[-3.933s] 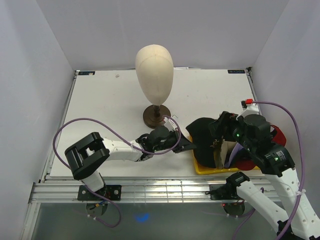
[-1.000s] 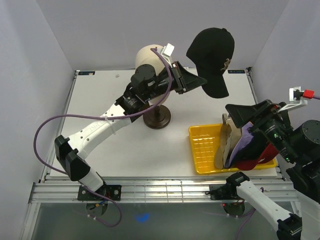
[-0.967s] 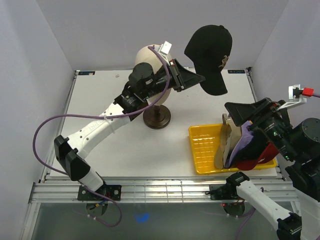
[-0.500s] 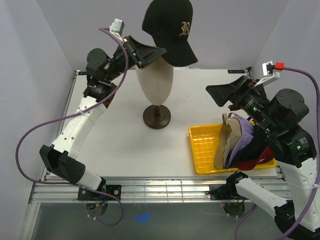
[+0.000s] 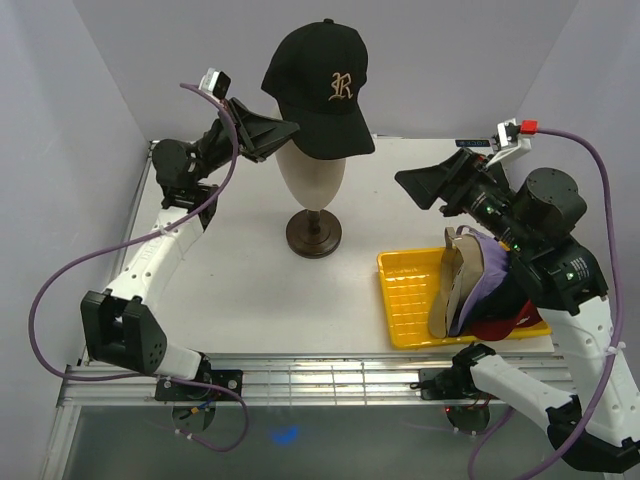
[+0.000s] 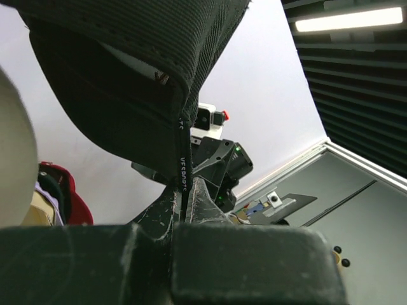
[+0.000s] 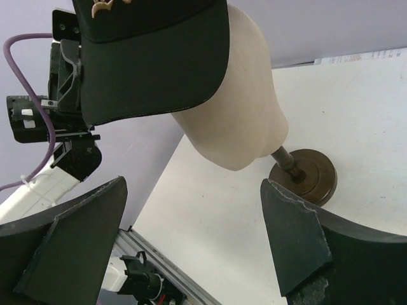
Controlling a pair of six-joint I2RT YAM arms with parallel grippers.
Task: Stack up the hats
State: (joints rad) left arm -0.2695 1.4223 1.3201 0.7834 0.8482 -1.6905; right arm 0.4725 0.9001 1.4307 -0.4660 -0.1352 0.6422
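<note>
RISK: I am pinching the black cap [image 5: 322, 90]'s side edge by the brim in the closed left tool [image 5: 285, 128], cap held in the air by the mannequin head [image 5: 312, 180], not on it yet; bumping it sideways could be tipping its stand | right tool [image 5: 420, 185] gaping wide, holding nothing | other caps [image 5: 480, 290] lying in tray [image 5: 405, 290] | TEXT: gold R; seam tag unreadable

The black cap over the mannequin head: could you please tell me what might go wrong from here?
The left gripper pinches the black cap only by one edge, so it may sit crooked on the mannequin head and slide off once released. The head stands on a narrow stem over a small base; a sideways tug could tip it.
</note>
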